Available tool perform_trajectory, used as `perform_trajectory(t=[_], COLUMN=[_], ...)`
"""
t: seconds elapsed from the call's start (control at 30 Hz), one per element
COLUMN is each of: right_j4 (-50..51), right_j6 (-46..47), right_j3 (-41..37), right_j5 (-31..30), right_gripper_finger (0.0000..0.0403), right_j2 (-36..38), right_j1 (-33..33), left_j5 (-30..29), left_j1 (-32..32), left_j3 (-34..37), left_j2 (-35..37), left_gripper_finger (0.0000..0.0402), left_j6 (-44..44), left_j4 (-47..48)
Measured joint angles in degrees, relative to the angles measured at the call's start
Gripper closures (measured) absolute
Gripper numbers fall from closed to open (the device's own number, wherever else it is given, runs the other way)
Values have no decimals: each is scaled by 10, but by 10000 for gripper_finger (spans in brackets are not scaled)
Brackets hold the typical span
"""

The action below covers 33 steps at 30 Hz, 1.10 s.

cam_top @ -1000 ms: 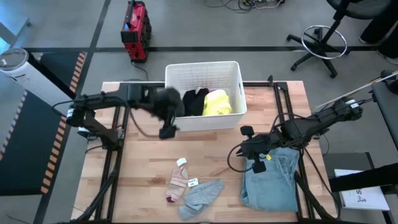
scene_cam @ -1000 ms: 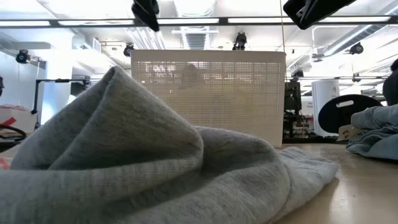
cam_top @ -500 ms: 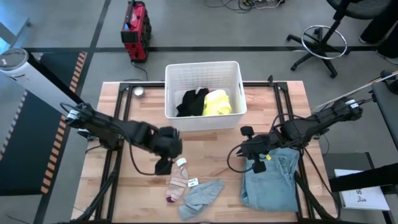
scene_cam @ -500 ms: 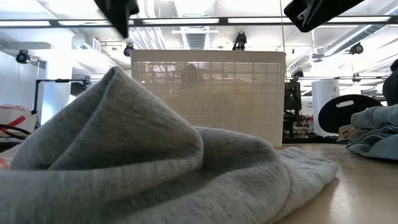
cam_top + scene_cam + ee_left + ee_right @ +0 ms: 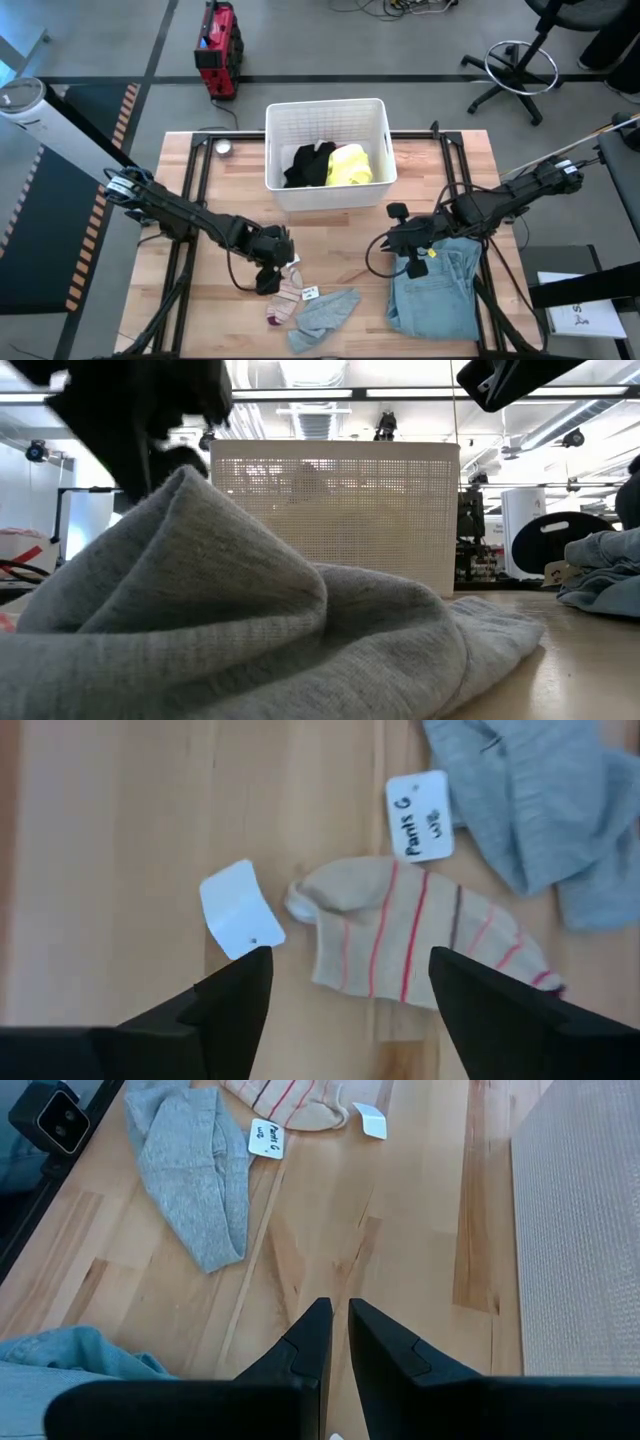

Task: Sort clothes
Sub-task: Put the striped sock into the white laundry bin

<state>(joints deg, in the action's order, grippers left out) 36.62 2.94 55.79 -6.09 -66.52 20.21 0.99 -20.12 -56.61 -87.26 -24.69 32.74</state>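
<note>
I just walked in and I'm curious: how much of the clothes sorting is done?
Done: jeans lie by the resting right gripper. In hand: the open left gripper hangs above the striped sock. Left: grey garment. Also done: black and yellow pieces inside the basket.

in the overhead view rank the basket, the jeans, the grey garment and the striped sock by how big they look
1. White basket, largest.
2. Light blue jeans, somewhat smaller.
3. Grey garment.
4. Striped sock, smallest; its upper end is hidden under the left gripper.
</note>
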Motion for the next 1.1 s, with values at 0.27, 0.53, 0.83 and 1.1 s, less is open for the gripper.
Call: perform_trajectory(t=[0.27,0.53,0.83,1.1], right_j4=[0,0,-1,-5], right_j6=[-1,-2,-2,0], right_j3=[-1,-1,-2,-17], right_j5=[0,0,0,0], right_gripper_finger=[380,380,379,379], right_j2=[0,0,0,0], right_j1=[0,0,0,0], left_j5=[0,0,0,-6], left_j1=[0,1,0,-2], left_j3=[85,125,132,128], left_j2=[0,0,-27,-69], left_gripper_finger=[165,170,171,198], left_j6=[-32,-57,-60,-64], left_j4=[-121,-166,-199,-210])
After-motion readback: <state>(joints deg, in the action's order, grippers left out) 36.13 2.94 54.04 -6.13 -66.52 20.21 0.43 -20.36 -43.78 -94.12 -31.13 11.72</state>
